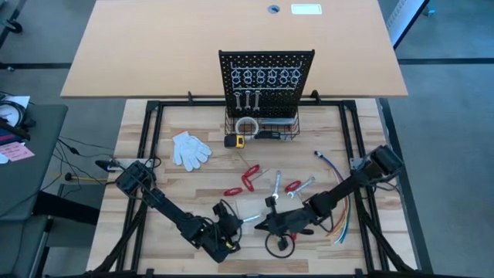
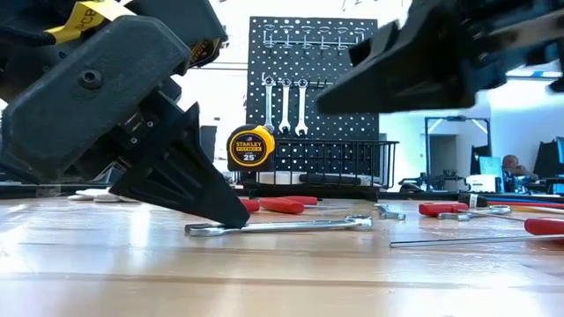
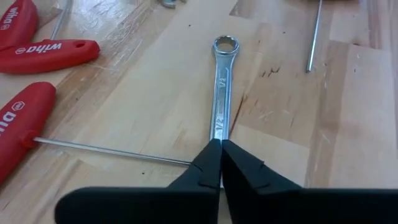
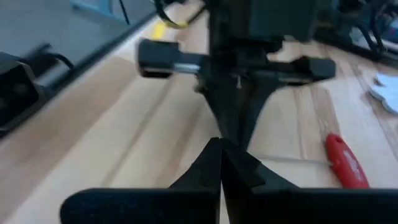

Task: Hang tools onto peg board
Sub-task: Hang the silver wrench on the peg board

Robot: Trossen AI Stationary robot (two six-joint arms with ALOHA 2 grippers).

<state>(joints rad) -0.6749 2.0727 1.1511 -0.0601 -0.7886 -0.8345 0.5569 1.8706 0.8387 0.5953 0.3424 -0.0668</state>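
A slim silver wrench [image 3: 221, 93] lies flat on the wooden table [image 1: 193, 185] near its front edge, also seen in the low view [image 2: 300, 225]. My left gripper [image 3: 219, 148] is shut on its near end. My right gripper [image 4: 221, 148] is shut on nothing and hangs above the table just right of the left one [image 1: 262, 226]. The black peg board [image 1: 266, 73] stands at the far side. Three wrenches [image 2: 285, 101] hang from its hooks. More wrenches [image 1: 278, 185] and red-handled tools [image 1: 251, 177] lie mid-table. My left gripper pinches the wrench's shaft close to its near end [image 3: 218, 134] between its two fingertips. The fingers [image 2: 220, 210] slant down from the table's left-near side and lie roughly along the wrench. The wrench lies flat on the table, its ring end [image 3: 225, 45] pointing away.
A yellow tape measure [image 1: 235, 140] and a black wire basket [image 1: 266, 127] sit at the peg board's foot. A white glove [image 1: 189, 149] lies to the left. Coloured wires [image 1: 340, 224] lie at the right. A thin metal rod [image 3: 314, 37] lies beyond the wrench.
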